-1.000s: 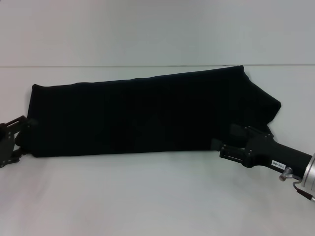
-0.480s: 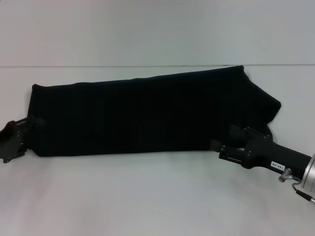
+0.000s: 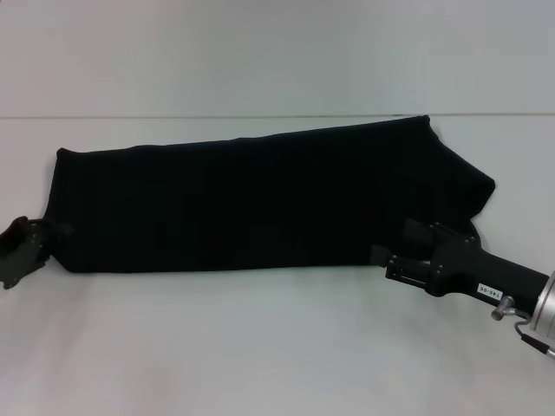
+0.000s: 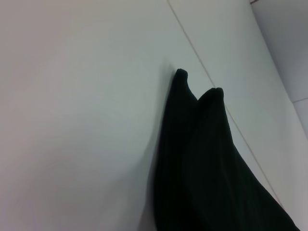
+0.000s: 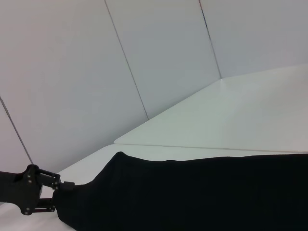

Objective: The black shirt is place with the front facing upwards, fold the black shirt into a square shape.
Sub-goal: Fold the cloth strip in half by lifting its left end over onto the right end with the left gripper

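The black shirt [image 3: 260, 199] lies folded into a long band across the white table, its right end wider and angled. No print shows on it. My left gripper [image 3: 39, 238] sits at the band's lower left corner, touching the cloth edge; the right wrist view shows the same gripper [image 5: 60, 196] against that end of the shirt [image 5: 202, 192]. My right gripper [image 3: 381, 256] hovers above the band's lower edge near the right end. In the left wrist view the shirt's end [image 4: 202, 168] shows two stacked layers.
The white table [image 3: 277, 347] spreads in front of and behind the shirt. A seam line [image 3: 260, 116] runs across the table just behind the shirt. White wall panels [image 5: 159, 57] stand beyond the table.
My left gripper has turned and pulled in closer to the shirt's lower left corner. The right arm and the shirt have stayed put.
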You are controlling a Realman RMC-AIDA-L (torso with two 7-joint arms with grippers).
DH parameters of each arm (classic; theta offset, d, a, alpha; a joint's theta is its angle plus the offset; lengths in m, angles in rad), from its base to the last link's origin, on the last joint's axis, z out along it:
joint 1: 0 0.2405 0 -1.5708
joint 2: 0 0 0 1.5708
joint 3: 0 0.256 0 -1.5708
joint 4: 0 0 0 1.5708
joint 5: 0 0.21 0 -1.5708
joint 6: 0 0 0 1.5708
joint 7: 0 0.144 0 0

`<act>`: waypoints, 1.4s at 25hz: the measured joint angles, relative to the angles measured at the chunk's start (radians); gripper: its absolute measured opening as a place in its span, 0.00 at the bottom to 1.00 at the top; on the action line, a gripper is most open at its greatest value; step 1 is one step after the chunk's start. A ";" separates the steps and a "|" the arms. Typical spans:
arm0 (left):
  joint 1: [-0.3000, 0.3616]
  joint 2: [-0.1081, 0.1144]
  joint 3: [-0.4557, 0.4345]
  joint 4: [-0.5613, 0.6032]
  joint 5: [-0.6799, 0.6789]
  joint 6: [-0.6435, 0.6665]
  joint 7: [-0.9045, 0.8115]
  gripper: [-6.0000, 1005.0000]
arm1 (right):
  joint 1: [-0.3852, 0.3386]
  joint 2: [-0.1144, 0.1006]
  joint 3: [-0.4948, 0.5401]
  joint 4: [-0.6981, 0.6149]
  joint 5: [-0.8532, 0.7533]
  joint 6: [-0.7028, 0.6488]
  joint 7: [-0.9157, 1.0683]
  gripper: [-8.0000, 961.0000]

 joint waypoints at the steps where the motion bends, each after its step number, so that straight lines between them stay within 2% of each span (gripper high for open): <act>1: 0.000 -0.001 -0.001 0.000 -0.001 -0.001 0.006 0.48 | 0.001 0.000 0.000 0.000 0.000 0.000 0.000 0.97; 11: 0.001 -0.002 -0.006 0.000 -0.011 -0.031 0.033 0.17 | 0.009 0.002 0.003 0.000 0.004 -0.001 0.000 0.97; 14: 0.001 0.010 -0.015 -0.001 -0.012 -0.043 0.041 0.09 | 0.010 0.002 0.006 0.000 0.005 -0.001 0.000 0.97; 17: 0.007 0.031 -0.045 0.000 -0.012 -0.064 0.047 0.02 | 0.011 0.002 0.008 0.000 0.006 -0.001 0.002 0.97; 23: 0.014 0.085 -0.149 0.005 -0.006 -0.096 0.065 0.03 | 0.011 0.002 0.008 0.007 0.006 -0.003 0.007 0.97; 25: 0.014 0.096 -0.173 0.010 -0.005 -0.097 0.069 0.04 | 0.011 0.002 0.008 0.008 0.006 -0.004 0.011 0.97; 31: 0.000 0.101 -0.189 0.025 -0.020 -0.066 0.064 0.06 | 0.008 0.002 0.008 0.012 0.007 -0.010 0.013 0.97; 35: -0.032 0.101 -0.190 0.025 -0.061 0.026 0.059 0.07 | 0.002 0.001 0.008 0.019 0.008 -0.012 0.013 0.97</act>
